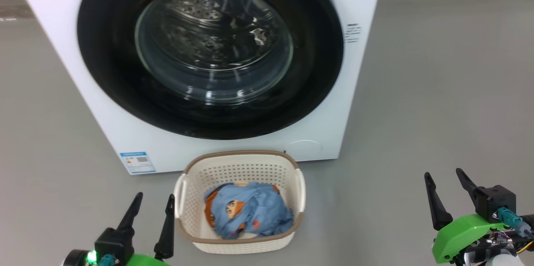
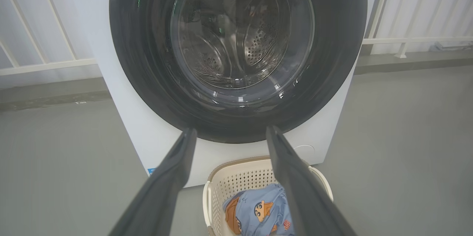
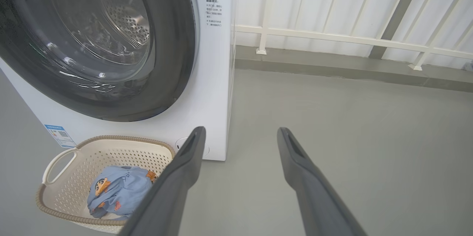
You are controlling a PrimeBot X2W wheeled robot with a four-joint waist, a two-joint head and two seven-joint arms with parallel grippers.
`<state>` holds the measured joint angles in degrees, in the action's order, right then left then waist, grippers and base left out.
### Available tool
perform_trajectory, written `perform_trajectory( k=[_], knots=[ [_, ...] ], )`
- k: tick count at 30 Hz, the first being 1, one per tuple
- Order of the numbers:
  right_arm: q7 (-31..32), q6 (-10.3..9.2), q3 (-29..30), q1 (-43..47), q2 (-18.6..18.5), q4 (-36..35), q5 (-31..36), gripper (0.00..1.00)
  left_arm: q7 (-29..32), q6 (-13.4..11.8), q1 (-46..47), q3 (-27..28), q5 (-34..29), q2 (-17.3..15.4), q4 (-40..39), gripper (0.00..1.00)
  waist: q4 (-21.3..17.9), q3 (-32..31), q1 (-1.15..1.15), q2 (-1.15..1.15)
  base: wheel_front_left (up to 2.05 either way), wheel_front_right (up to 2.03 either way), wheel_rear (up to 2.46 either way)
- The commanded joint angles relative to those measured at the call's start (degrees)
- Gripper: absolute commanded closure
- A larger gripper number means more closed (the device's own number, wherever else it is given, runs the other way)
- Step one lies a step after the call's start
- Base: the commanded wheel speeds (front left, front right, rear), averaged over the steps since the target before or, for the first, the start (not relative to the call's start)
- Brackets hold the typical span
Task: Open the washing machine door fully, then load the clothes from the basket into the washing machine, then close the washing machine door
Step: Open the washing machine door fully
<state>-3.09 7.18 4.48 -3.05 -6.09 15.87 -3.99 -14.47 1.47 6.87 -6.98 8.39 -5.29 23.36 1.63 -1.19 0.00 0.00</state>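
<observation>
The washing machine door [image 1: 210, 47] looks shut at twelve o'clock in the head view, flush on the washing machine [image 1: 83, 103]; rigid and glossy, it likely needs hooking at its rim, though no handle is visible; the basket [image 1: 240, 154] sits at six o'clock, holding the clothes [image 1: 248, 212], soft, light, pinchable at any fold; the left gripper [image 1: 155, 195] at seven o'clock and the right gripper [image 1: 442, 172] at four stand spread, empty.

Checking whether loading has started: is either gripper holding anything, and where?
Nothing is held. The left gripper and right gripper are open and empty; the clothes lie in the basket.
</observation>
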Motion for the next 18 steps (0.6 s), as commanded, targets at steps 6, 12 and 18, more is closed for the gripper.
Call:
perform_trajectory(
  k=[6,12,18],
  knots=[
    [-0.5,0.31,-1.1,-2.0,-0.7,-1.1,-0.8,0.0,-0.5,0.7,2.4,2.1,-0.2,-0.9,-1.6,0.0,-0.3,0.0,0.0,0.0,1.01,1.01,-2.02],
    [-0.8,0.31,-0.9,-1.9,-0.5,-1.0,-1.0,0.0,-0.5,0.4,2.5,2.0,-0.7,-0.9,-1.6,0.0,-0.4,0.2,0.0,0.0,0.54,0.54,-1.08],
    [-1.3,0.31,-0.8,-2.2,-0.6,-0.6,-0.8,0.0,-0.5,0.4,2.5,1.9,-1.0,-1.1,-1.9,0.0,-0.4,0.3,0.0,0.0,0.1,0.1,-0.19]
  ],
)
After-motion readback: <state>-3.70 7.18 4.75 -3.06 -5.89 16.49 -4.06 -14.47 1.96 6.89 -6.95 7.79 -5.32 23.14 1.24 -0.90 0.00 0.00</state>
